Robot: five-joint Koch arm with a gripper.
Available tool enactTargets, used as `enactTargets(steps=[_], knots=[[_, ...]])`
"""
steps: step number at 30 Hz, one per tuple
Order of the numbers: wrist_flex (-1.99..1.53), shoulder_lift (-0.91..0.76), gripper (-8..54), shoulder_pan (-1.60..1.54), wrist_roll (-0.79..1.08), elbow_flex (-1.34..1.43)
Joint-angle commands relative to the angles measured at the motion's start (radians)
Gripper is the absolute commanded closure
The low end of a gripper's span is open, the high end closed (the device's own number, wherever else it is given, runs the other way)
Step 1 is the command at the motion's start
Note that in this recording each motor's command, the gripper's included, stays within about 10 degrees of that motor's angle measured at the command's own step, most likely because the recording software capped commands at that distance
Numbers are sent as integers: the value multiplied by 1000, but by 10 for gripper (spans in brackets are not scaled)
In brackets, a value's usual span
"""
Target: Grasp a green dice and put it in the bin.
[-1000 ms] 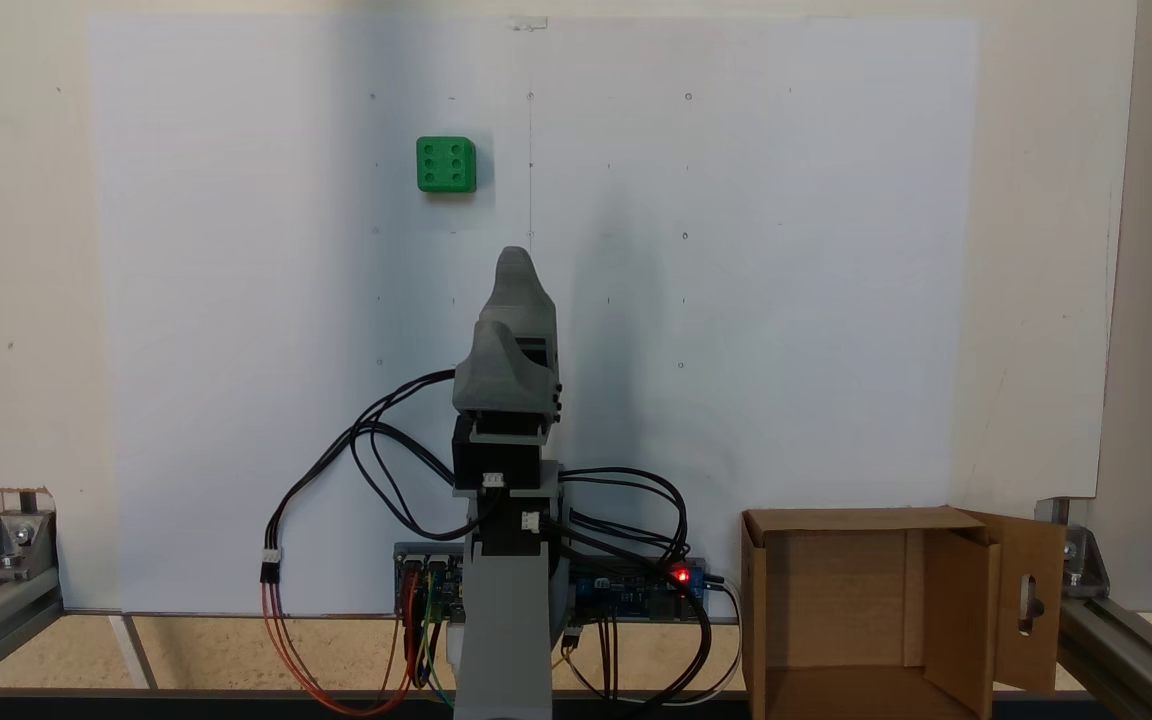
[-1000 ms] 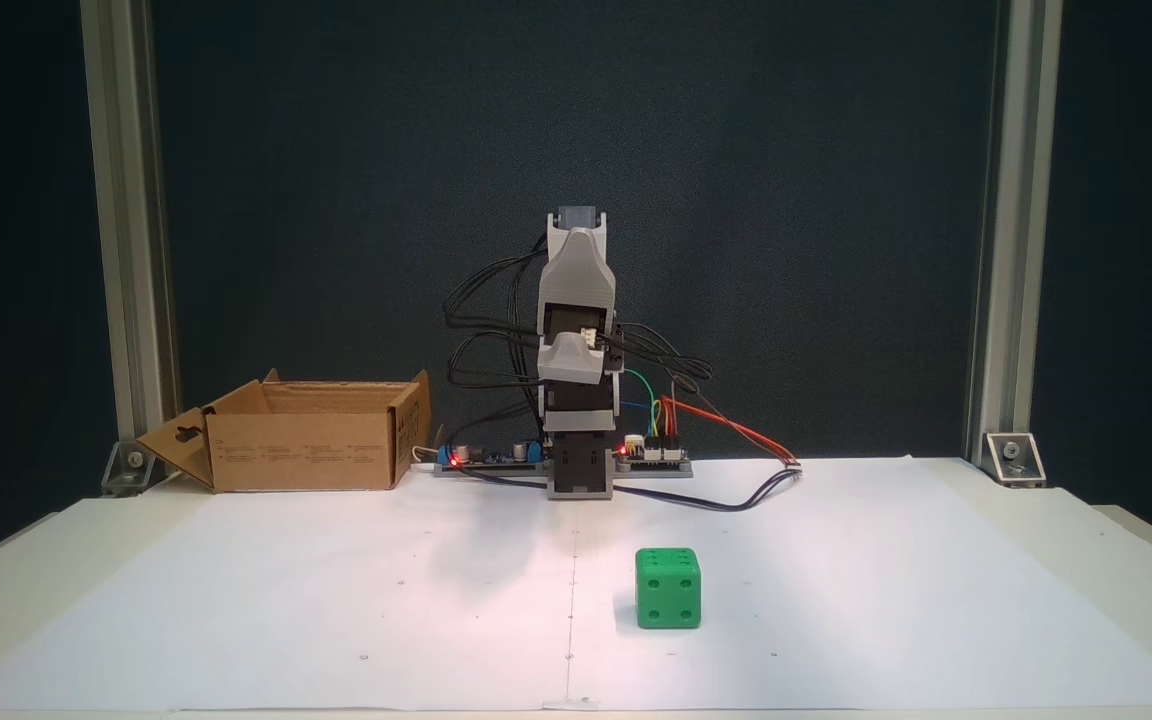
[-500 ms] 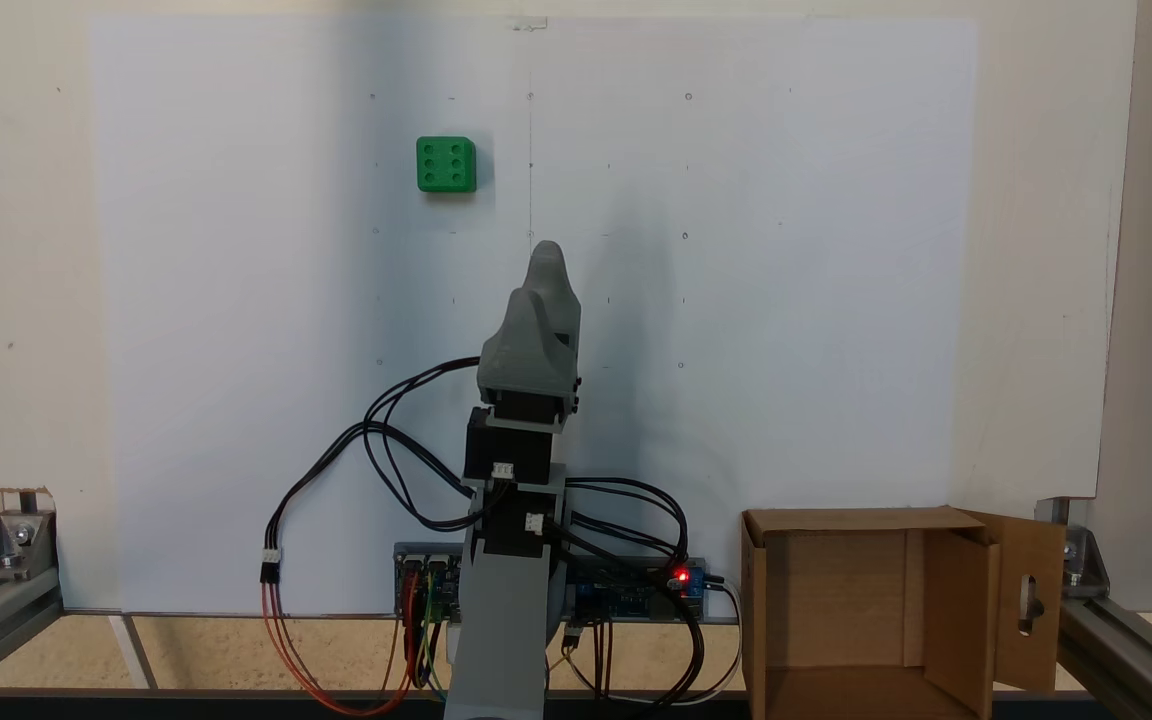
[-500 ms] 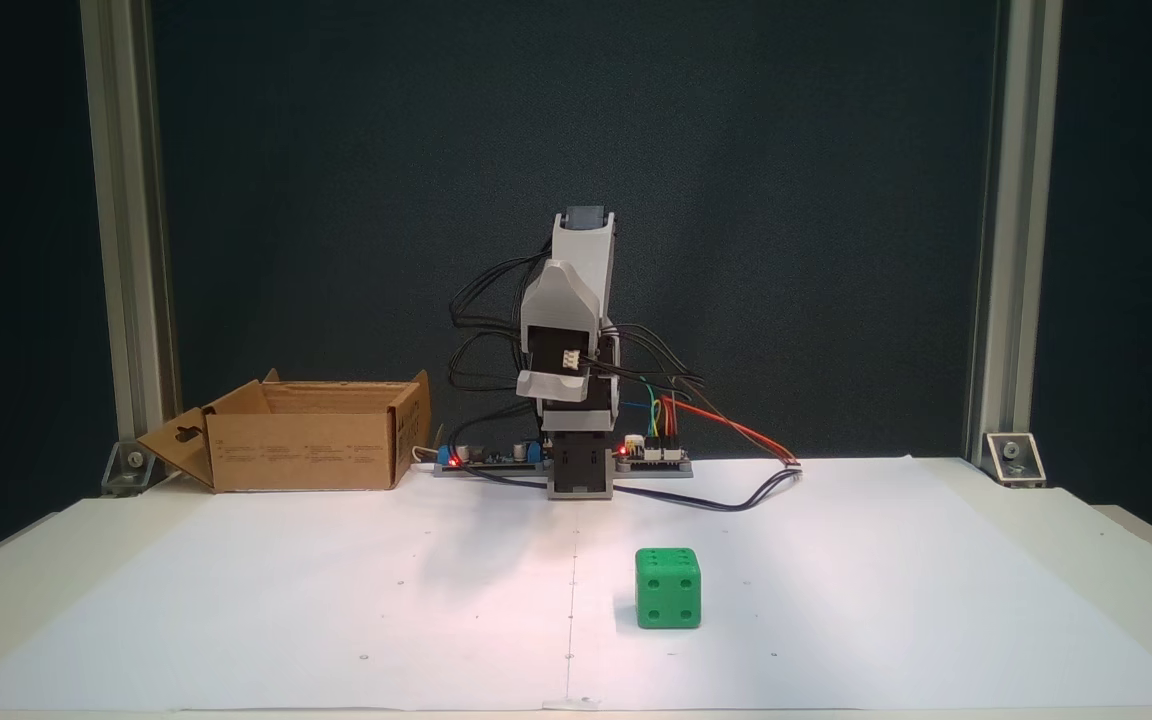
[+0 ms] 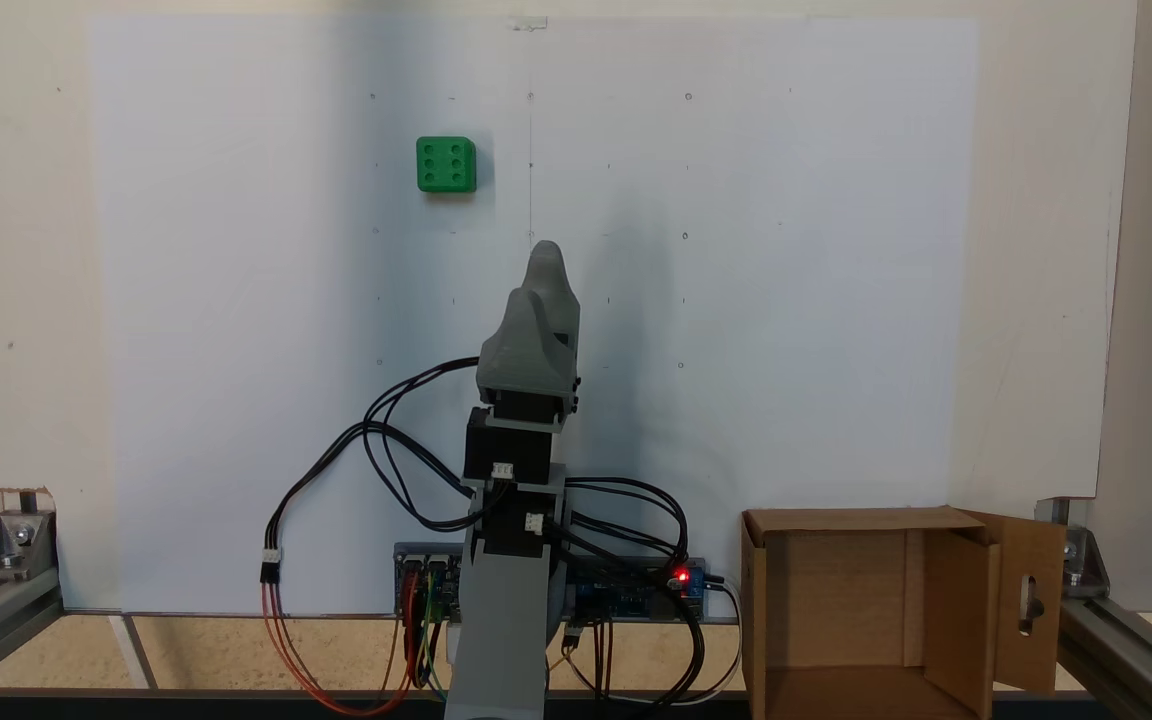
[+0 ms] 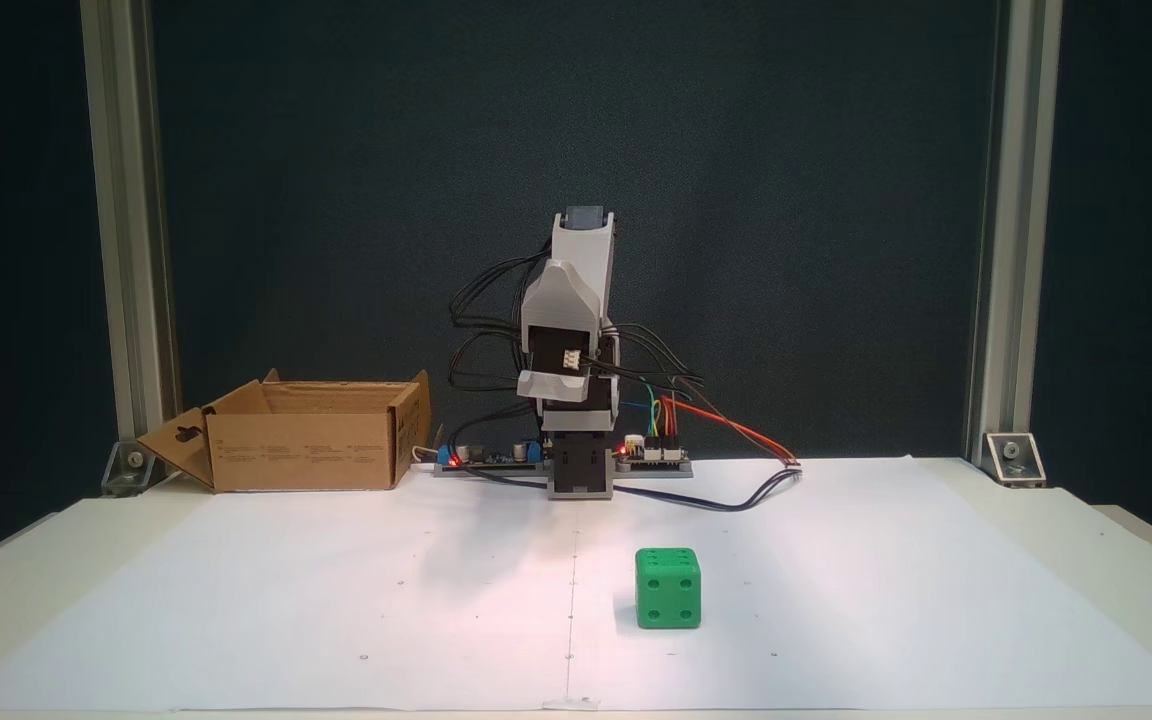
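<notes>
dice (image 6: 668, 588) on paper, well apart from raised claw (image 5: 546, 262); bin (image 6: 308, 437) beside base.

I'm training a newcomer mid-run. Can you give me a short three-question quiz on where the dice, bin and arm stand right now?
1. True or false: the green dice lies inside the bin.
2. Which face of the dice points up? A) one B) six C) two
3. Fill in: the dice rests on the white ____.

Key:
1. False; it sits apart from the bin and untouched by the gripper.
2. B
3. paper
</notes>
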State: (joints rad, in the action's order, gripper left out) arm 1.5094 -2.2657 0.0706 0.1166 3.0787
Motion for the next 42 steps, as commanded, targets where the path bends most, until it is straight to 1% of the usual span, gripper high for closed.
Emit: enactTargets(steps=[1, 14, 16, 22, 26, 27, 30, 34, 37, 42], knots=[[11, -100, 8, 0, 46, 52], [-11, -100, 25, -17, 51, 29], [-173, -100, 28, -18, 51, -51], [-580, -100, 25, -28, 49, -425], [-842, -86, 23, -80, 43, -571], [-912, -87, 23, -101, 31, -607], [-1121, -86, 25, -140, -101, -739], [-1379, -86, 25, -222, -201, -864], [-1586, -84, 37, -242, -238, -956], [-1909, 9, 40, -244, -253, -1101]])
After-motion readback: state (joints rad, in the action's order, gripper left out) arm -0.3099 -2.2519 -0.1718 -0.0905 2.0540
